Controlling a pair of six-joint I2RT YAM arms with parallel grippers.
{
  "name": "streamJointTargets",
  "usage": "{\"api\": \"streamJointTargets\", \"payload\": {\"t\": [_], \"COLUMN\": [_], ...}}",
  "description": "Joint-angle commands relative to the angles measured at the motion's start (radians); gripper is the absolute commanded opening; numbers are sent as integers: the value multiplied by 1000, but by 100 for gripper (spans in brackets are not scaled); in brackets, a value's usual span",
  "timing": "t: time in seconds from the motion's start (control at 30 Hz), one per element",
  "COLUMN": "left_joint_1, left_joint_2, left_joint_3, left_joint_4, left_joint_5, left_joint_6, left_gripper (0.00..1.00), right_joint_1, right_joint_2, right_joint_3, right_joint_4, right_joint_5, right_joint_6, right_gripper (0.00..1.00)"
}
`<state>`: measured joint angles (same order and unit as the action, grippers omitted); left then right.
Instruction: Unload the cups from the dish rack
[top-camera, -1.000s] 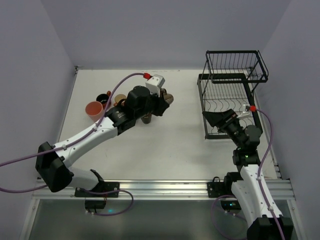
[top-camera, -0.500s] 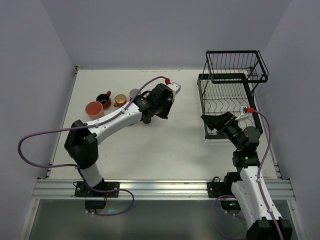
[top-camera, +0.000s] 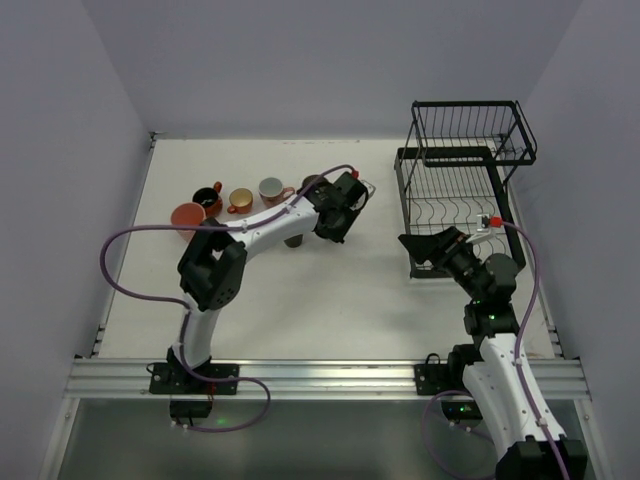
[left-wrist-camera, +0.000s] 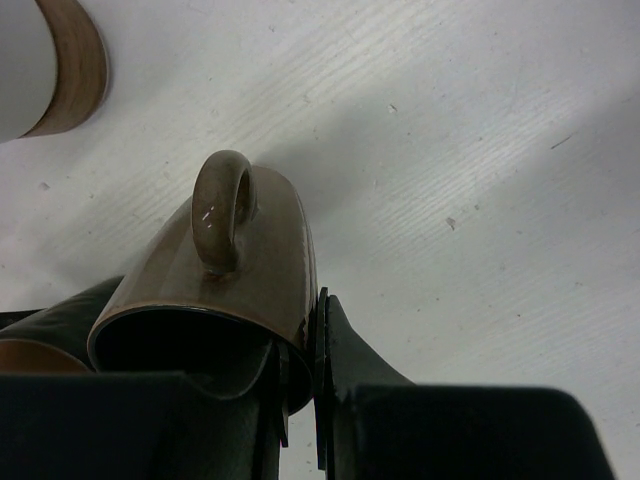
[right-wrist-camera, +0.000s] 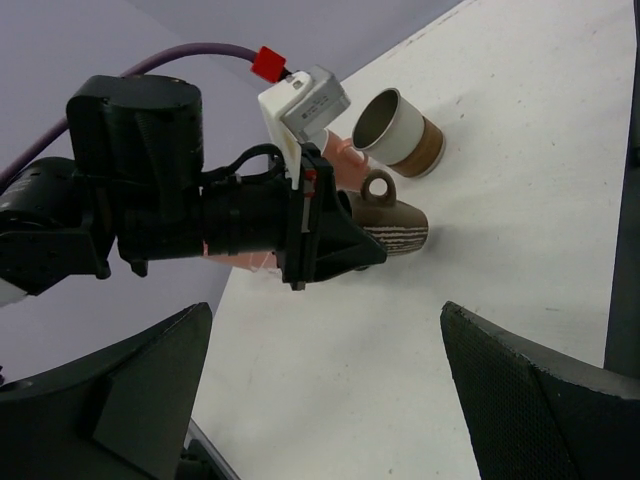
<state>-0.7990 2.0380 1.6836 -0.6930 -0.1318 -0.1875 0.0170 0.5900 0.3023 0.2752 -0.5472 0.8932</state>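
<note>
A: Left gripper (left-wrist-camera: 303, 360), state?

B: Pinching the rim of the olive-brown mug (left-wrist-camera: 240, 270). One finger inside the mouth, one outside against the wall.

A: Mug attitude?

B: Upright, perhaps a little tilted. Long axis, mouth to base, close to upright. Mouth faces back at the wrist and the base points away along the line of the fingers. Handle (left-wrist-camera: 222, 210) on the side, pointing to the far side of the table.

A: Down on the table (left-wrist-camera: 480, 150)?

B: Low over it, shadow close beneath. Contact can't be judged from either wrist view.

A: Location?

B: Far middle of the table, left of the dish rack (top-camera: 445, 155) and well apart from it. The cream cup with a brown band (right-wrist-camera: 400, 130) sits near, just past the mug's handle. A salmon pink cup (right-wrist-camera: 340, 155) is behind the gripper. The orange cup (top-camera: 187, 216) and the dark cup (top-camera: 207, 197) are farther left.

A: Right gripper (top-camera: 418, 252)?

B: Fingers spread wide with nothing between them. It sits at the rack's near-left corner, facing the left arm.
</note>
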Motion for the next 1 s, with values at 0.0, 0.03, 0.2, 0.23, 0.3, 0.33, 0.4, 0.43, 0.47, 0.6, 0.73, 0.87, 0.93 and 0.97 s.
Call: {"api": "streamJointTargets", "payload": {"t": [0.0,0.03,0.2,0.23,0.3,0.33,0.4,0.43,0.47,0.6,0.73,0.87,0.93,0.97], "left_joint_1": [-5,-5,-5,-5,-5,-5,-6,-6,-5,-5,-5,-5,-6,-6], "left_joint_2": [16,27,66,74,74,71,64,62,60,53,24,-50,-139,-177], "left_joint_3": [67,71,103,116,120,125,129,131,136,134,130,116,87,67], "left_joint_4": [-74,-77,-106,-117,-119,-119,-117,-119,-120,-125,-120,-85,-33,-4], "left_joint_5": [6,4,8,5,-5,-8,-17,-19,-28,-45,-66,-121,-141,-150], "left_joint_6": [60,65,79,82,85,85,88,88,89,92,88,69,53,46], "left_gripper": [0,4,14,17,22,26,34,36,38,47,53,71,88,94], "right_joint_1": [1,1,3,4,3,4,5,5,5,5,5,5,6,5], "right_joint_2": [11,14,27,27,25,25,27,25,24,10,-15,-42,-50,-56], "right_joint_3": [-2,-2,0,1,4,6,11,12,14,24,43,73,115,129], "right_joint_4": [-2,1,10,9,7,5,4,2,2,-13,-50,-91,-143,-163], "right_joint_5": [-28,-30,-30,-30,-28,-28,-28,-28,-28,-22,-14,-2,6,10], "right_joint_6": [-16,-16,-13,-13,-13,-13,-13,-11,-11,-13,-19,-34,-62,-74], "right_gripper": [99,99,99,99,99,99,99,99,99,99,99,99,99,99]}}
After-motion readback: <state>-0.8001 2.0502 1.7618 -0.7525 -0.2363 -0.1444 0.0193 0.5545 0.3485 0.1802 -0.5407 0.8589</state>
